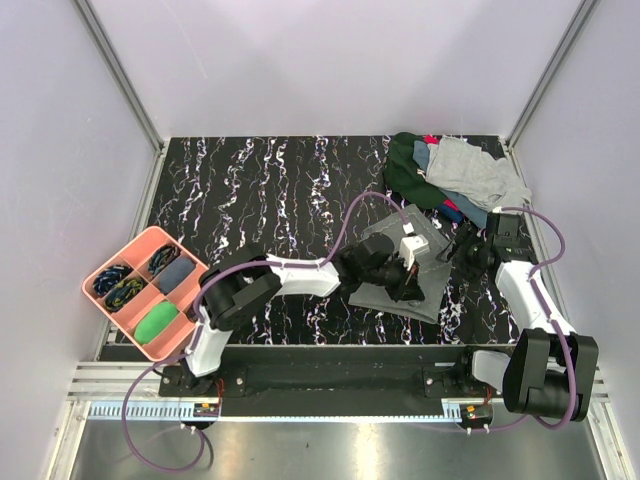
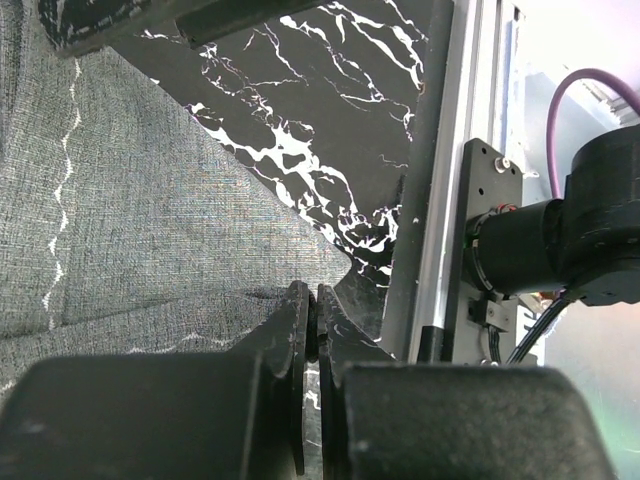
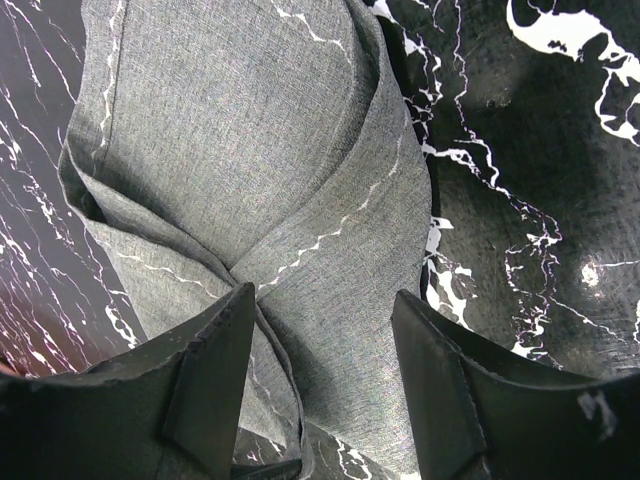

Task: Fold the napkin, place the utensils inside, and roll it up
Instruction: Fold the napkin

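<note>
Napkin (image 1: 385, 302) folded right of the desk's centre, beneath both arms. Left gripper (image 2: 312, 300) seemingly pinched shut on its edge toward the near right corner. Right gripper (image 3: 320, 390) spread wide just above the fold, equally near.

I'm seeing soft, even overhead light filling the top view, barely casting shadows. The glossy black white-veined marble-patterned table (image 3: 590, 270) is throwing glare in the right wrist view. The left claw (image 2: 313, 296) is blurring up close.
</note>
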{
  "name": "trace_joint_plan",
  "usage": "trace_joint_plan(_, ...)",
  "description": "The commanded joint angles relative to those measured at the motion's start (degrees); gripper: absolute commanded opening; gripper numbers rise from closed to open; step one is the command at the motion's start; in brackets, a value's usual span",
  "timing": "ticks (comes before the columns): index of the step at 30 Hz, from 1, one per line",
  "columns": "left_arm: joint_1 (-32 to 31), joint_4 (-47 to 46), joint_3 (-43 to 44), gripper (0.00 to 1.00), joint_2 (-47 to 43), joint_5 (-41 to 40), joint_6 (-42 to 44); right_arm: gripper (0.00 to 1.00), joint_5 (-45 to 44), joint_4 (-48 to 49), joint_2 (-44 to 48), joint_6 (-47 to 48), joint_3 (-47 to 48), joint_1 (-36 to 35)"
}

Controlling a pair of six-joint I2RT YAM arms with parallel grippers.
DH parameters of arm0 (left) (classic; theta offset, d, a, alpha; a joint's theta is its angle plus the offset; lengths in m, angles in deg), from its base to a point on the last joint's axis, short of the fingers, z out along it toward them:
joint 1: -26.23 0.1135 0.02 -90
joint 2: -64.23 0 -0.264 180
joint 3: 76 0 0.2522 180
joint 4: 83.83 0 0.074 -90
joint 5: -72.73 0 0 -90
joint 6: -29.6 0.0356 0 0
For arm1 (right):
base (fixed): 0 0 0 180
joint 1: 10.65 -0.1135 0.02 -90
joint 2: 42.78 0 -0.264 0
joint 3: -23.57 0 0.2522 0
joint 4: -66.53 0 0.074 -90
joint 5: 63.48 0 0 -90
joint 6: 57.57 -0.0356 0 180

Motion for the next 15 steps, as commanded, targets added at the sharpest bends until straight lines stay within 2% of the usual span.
trace_joint_plan(1,-0.46,-0.37,3.86,0.0,0.76,2.14,2.99,0.65,0.72,0.96,2.14,-0.04,-0.37,0.14)
trace_joint_plan(15,-2.22,3.5,7.11,0.0,3.22,3.81,6.51,0.65,0.98,1.23,1.7,-0.05,-0.63,0.14)
